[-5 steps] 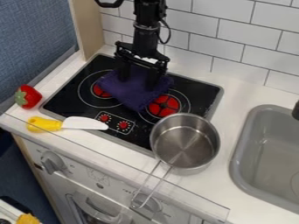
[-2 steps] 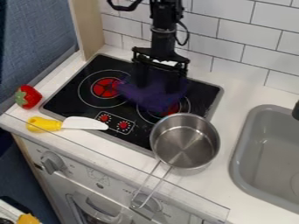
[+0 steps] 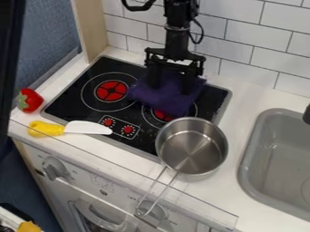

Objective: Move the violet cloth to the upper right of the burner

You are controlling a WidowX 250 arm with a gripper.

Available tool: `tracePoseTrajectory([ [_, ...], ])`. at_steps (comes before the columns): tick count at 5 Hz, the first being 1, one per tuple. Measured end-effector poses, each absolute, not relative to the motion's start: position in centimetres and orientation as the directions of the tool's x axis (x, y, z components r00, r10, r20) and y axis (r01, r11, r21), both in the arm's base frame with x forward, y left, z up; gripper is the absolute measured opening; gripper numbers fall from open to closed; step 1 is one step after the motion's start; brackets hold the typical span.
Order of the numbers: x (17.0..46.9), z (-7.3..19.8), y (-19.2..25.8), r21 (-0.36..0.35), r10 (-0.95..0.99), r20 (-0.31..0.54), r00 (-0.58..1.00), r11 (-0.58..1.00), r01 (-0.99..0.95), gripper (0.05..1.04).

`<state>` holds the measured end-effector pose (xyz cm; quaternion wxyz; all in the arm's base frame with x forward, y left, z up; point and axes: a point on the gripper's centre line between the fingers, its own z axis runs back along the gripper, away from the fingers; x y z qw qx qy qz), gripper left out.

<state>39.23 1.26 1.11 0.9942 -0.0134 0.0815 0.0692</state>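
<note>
Overlapping the burner (image 3: 162, 116) near the saucepan (image 3: 192, 146): violet cloth (image 3: 172, 103) beneath gripper (image 3: 170, 86), fingers apart.

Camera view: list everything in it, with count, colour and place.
Violet cloth: one, violet, over part of the right burner
Left burner: one, red
Stovetop: one, black, centre
Stove dials: two, red, stovetop's near edge
Pot: one, silver, stovetop's near right corner
Knife: one, yellow and white, near left
Strawberry: one, red and green, far left
Sink: one, grey, right
Counter: one, white, around stovetop
Tiled wall: one, white, behind
Arm: one, black, top
Gripper: one, black, at the cloth
</note>
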Motion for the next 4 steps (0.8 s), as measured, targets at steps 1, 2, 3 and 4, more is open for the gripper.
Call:
tracePoseTrajectory([
  [1, 38.9, 1.4, 1.3, -0.013, 0.133, -0.182, 0.974, 0.99, -0.137, 1.0],
  [2, 39.0, 1.9, 1.3, 0.001, 0.138, -0.191, 0.972, 0.99, -0.14, 0.999],
  [3, 38.9, 2.0, 1.1, 0.021, 0.14, -0.2, 0.97, 0.99, -0.139, 0.998],
  [4, 39.2, 3.8, 1.2, 0.024, 0.15, -0.148, 0.978, 0.989, -0.148, 0.998],
])
